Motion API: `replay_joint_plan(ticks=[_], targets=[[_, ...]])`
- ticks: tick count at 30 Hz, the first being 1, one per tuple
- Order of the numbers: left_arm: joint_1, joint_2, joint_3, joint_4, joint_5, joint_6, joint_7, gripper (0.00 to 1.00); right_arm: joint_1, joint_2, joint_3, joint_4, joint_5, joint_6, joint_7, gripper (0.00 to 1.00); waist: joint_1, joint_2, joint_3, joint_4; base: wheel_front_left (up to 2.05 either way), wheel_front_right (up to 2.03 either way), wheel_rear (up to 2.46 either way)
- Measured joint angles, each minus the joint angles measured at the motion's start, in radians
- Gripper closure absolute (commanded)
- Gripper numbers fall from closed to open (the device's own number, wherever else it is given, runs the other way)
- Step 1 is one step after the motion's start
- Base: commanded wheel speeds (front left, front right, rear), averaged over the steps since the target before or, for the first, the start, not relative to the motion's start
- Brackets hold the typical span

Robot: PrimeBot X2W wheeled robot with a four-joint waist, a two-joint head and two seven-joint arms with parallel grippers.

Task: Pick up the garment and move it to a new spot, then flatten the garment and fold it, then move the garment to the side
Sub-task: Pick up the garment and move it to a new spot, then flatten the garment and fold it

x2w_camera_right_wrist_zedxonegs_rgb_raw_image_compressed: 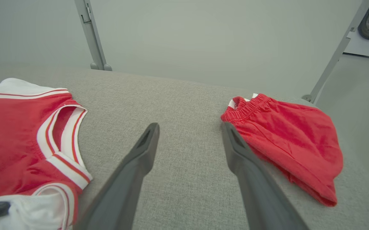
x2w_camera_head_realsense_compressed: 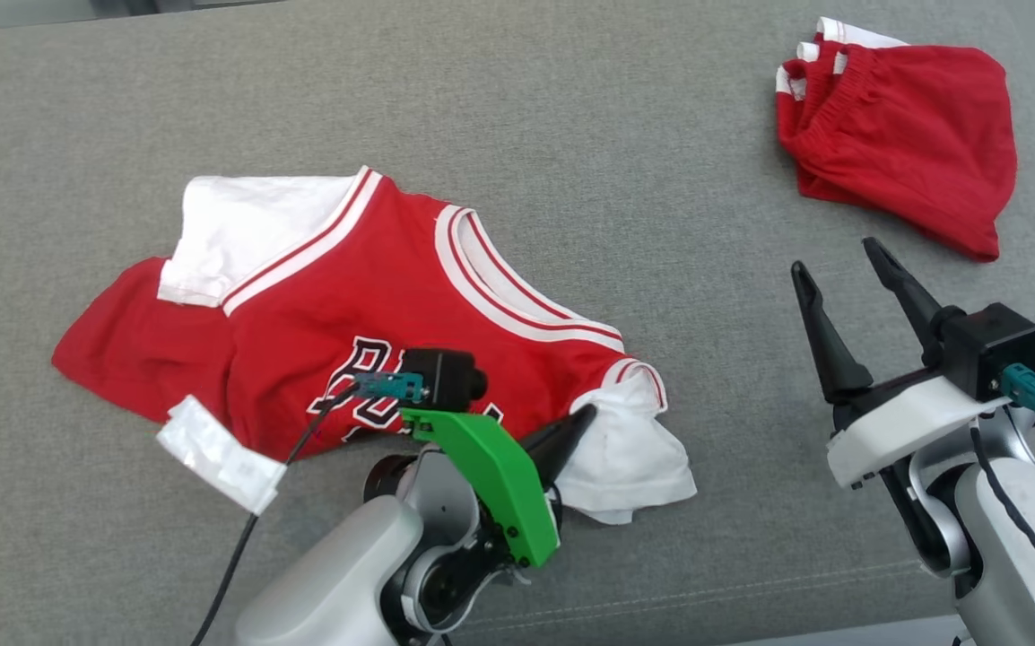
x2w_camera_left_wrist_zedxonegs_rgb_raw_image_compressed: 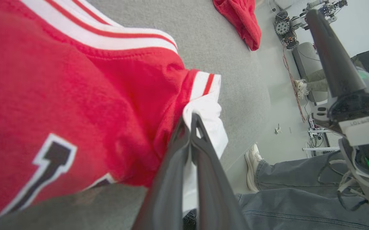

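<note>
The garment (x2w_camera_head_realsense_compressed: 374, 305) is a red jersey with white sleeves and black lettering, lying spread on the grey padded surface (x2w_camera_head_realsense_compressed: 571, 117). My left gripper (x2w_camera_head_realsense_compressed: 582, 420) is shut at the jersey's near-right white sleeve (x2w_camera_head_realsense_compressed: 634, 458). In the left wrist view its fingertips (x2w_camera_left_wrist_zedxonegs_rgb_raw_image_compressed: 191, 119) pinch the edge of that sleeve (x2w_camera_left_wrist_zedxonegs_rgb_raw_image_compressed: 208, 108), with white cloth showing between the fingers. My right gripper (x2w_camera_head_realsense_compressed: 831, 256) hovers open to the right of the jersey and holds nothing. In the right wrist view its fingers (x2w_camera_right_wrist_zedxonegs_rgb_raw_image_compressed: 191, 127) spread above bare surface between the jersey (x2w_camera_right_wrist_zedxonegs_rgb_raw_image_compressed: 18, 134) and the red shorts.
Crumpled red shorts (x2w_camera_head_realsense_compressed: 903, 135) with white trim lie at the back right (x2w_camera_right_wrist_zedxonegs_rgb_raw_image_compressed: 286, 140). A white tag (x2w_camera_head_realsense_compressed: 217, 453) on a black cable rests by the jersey's near-left hem. Beyond the surface's edge stand a person's jeans leg (x2w_camera_left_wrist_zedxonegs_rgb_raw_image_compressed: 299, 191) and white shoe (x2w_camera_left_wrist_zedxonegs_rgb_raw_image_compressed: 253, 166).
</note>
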Motion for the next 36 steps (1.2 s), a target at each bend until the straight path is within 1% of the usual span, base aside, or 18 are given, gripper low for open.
replay_joint_plan(ticks=[3, 6, 10, 11, 12, 13, 14, 17, 20, 23, 27, 29, 32, 36], targets=[[0.026, 0.031, 0.032, -0.005, 0.0, 0.008, -0.03, 1.0, 0.028, 0.002, 0.017, -0.001, 0.008, 0.001, 0.001, 0.0, 0.0, 0.0, -0.008, 0.025, 0.0, 0.0, 0.0], [0.047, 0.054, 0.061, -0.01, -0.002, 0.013, -0.053, 1.0, 0.069, 0.022, 0.039, -0.004, 0.033, 0.002, 0.012, 0.0, 0.0, -0.0001, -0.015, 0.052, 0.0, 0.0, 0.0], [0.077, 0.057, 0.063, -0.027, -0.012, 0.015, -0.064, 1.0, 0.136, 0.064, 0.076, -0.013, 0.086, 0.02, 0.036, 0.0, 0.0, 0.0, -0.023, 0.088, 0.0, 0.0, 0.0], [0.082, 0.054, 0.062, -0.035, -0.016, 0.015, -0.068, 0.8, 0.152, 0.073, 0.089, -0.015, 0.095, 0.023, 0.037, 0.0, 0.0, 0.0, -0.024, 0.097, 0.0, 0.0, 0.0], [0.087, 0.05, 0.062, -0.043, -0.017, 0.015, -0.071, 0.73, 0.164, 0.081, 0.103, -0.017, 0.097, 0.028, 0.043, 0.0, 0.0, 0.0, -0.026, 0.105, 0.0, 0.0, 0.0], [0.091, 0.044, 0.061, -0.051, -0.017, 0.015, -0.078, 0.31, 0.171, 0.085, 0.118, -0.019, 0.097, 0.034, 0.048, 0.0, 0.0, 0.0, -0.027, 0.113, 0.0, 0.0, 0.0], [0.095, 0.037, 0.06, -0.061, -0.02, 0.014, -0.08, 0.0, 0.174, 0.091, 0.132, -0.021, 0.097, 0.039, 0.052, 0.0, 0.0, 0.0, -0.028, 0.121, 0.0, 0.0, 0.0], [0.117, 0.017, 0.049, -0.096, -0.062, -0.002, -0.08, 0.0, 0.174, 0.107, 0.171, -0.03, 0.097, 0.054, 0.062, 0.0, 0.0, 0.0, -0.034, 0.136, 0.0, 0.0, 0.0], [0.142, 0.01, 0.027, -0.117, -0.066, -0.012, -0.08, 0.0, 0.174, 0.112, 0.18, -0.04, 0.096, 0.054, 0.063, 0.0, 0.0, 0.0, -0.042, 0.14, 0.0, 0.0, 0.0], [0.154, 0.006, 0.023, -0.139, -0.067, -0.012, -0.087, 0.0, 0.182, 0.112, 0.181, -0.052, 0.097, 0.054, 0.068, 0.0, 0.0, -0.0001, -0.047, 0.136, 0.0, 0.0, 0.0], [0.155, 0.006, 0.024, -0.151, -0.068, -0.011, -0.091, 0.0, 0.202, 0.115, 0.176, -0.057, 0.097, 0.052, 0.071, 0.0, 0.0, 0.0, -0.047, 0.132, 0.0, 0.0, 0.0], [0.156, 0.008, 0.028, -0.156, -0.068, -0.009, -0.097, 0.0, 0.214, 0.121, 0.171, -0.064, 0.107, 0.043, 0.072, 0.0, 0.0, 0.0, -0.045, 0.129, 0.0, 0.0, 0.0], [0.156, 0.014, 0.029, -0.16, -0.064, -0.006, -0.1, 0.0, 0.235, 0.142, 0.155, -0.073, 0.142, 0.031, 0.072, 0.0, 0.0, 0.0, -0.042, 0.124, 0.0, 0.0, 0.0], [0.162, 0.028, 0.031, -0.163, -0.064, 0.002, -0.1, 0.0, 0.256, 0.171, 0.137, -0.087, 0.202, 0.031, 0.072, 0.0, 0.0, 0.0, -0.039, 0.118, 0.0, 0.0, 0.0]])
